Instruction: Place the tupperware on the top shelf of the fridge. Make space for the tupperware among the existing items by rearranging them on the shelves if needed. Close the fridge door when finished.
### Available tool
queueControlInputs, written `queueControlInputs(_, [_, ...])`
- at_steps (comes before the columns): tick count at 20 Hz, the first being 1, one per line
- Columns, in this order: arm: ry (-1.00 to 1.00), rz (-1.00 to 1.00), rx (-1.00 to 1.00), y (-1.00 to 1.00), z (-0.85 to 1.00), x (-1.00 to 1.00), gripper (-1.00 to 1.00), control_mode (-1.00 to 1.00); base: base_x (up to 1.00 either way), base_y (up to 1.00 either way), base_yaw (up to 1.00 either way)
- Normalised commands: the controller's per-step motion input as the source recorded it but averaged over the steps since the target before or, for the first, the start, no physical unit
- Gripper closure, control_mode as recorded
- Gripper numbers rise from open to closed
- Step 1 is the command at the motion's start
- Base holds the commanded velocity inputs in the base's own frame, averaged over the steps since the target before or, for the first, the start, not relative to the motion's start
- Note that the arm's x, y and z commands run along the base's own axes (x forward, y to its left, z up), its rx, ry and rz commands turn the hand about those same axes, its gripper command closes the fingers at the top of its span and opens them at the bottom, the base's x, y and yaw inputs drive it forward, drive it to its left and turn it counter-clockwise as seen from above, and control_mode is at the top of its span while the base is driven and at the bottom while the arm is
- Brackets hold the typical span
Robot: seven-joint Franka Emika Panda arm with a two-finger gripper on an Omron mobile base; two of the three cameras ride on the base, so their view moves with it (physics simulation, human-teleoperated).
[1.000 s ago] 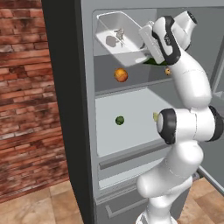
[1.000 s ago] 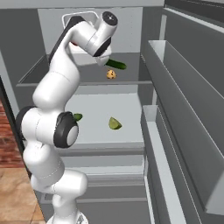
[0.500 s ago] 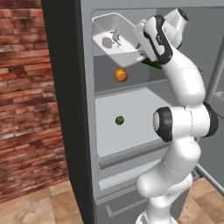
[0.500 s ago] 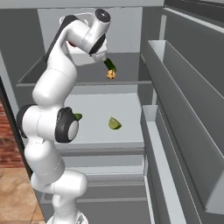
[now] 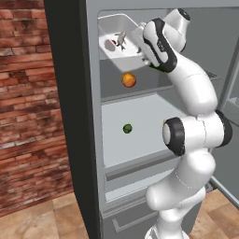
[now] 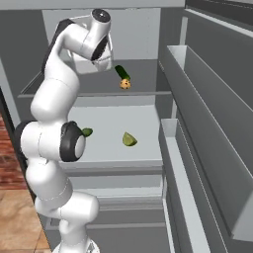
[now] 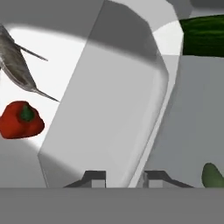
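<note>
Fridge standing open, door racks swung out on the arm's right. Tupperware held tilted above the mid-grey top shelf, its wall pinched between the gripper fingertips, rim running up and away from them. Inside the tub, left of the fingers: a red pepper and a grey fish. Right of the fingers, a dark green cucumber. Orange and tan ball resting on the top shelf; lime and lime wedge on the whitish shelf below. No legible writing anywhere.
</note>
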Motion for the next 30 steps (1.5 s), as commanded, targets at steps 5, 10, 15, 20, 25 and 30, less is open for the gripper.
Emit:
queueControlInputs(5, [0.00,0.00,-0.05,0.42,-0.02,-0.08,1.00,-1.00,0.00,0.00,0.00])
queueControlInputs(10, [0.03,0.00,-0.01,0.00,-0.02,-0.36,1.00,-1.00,0.00,0.00,0.00])
queueControlInputs(15, [0.04,0.00,0.00,-0.05,0.00,-0.95,1.00,-1.00,0.00,0.00,0.00])
queueControlInputs(20, [0.01,0.00,0.00,-0.12,0.00,-0.79,1.00,-1.00,0.00,0.00,0.00])
queueControlInputs(25, [0.00,0.00,0.00,-0.10,0.00,-0.29,1.00,-1.00,0.00,0.00,0.00])
queueControlInputs(30, [0.00,0.00,0.00,-0.08,0.01,-0.14,1.00,-1.00,0.00,0.00,0.00])
